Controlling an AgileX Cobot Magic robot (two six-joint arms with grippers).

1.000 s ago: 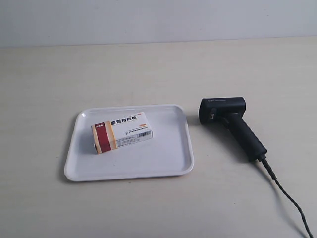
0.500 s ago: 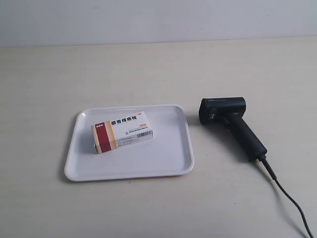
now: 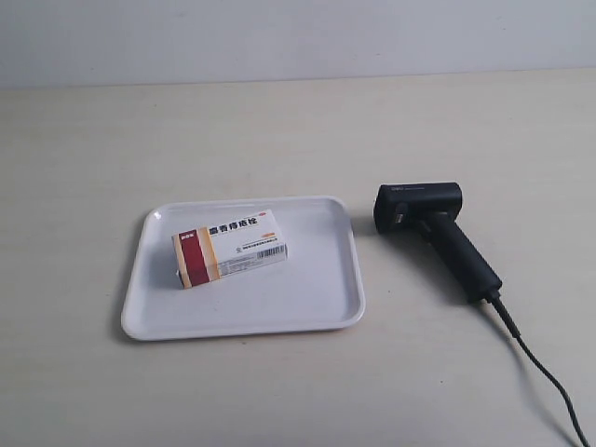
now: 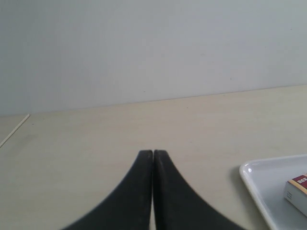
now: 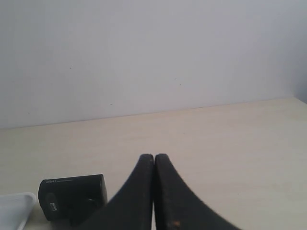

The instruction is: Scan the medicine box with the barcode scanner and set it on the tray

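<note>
The white medicine box (image 3: 228, 247) with its dark red and tan band lies flat inside the white tray (image 3: 317, 307). To the tray's right the black barcode scanner (image 3: 433, 228) lies on the table, its cable trailing toward the near right corner. No arm shows in the exterior view. My left gripper (image 4: 153, 154) is shut and empty over bare table, with the tray's corner (image 4: 259, 179) and the box's end (image 4: 296, 188) off to one side. My right gripper (image 5: 154, 157) is shut and empty, with the scanner's head (image 5: 72, 194) beside it.
A pale wooden table (image 3: 279, 130) holds everything, and a plain white wall (image 3: 298, 37) rises behind it. The scanner's cable (image 3: 545, 372) runs off the near right edge of the exterior view.
</note>
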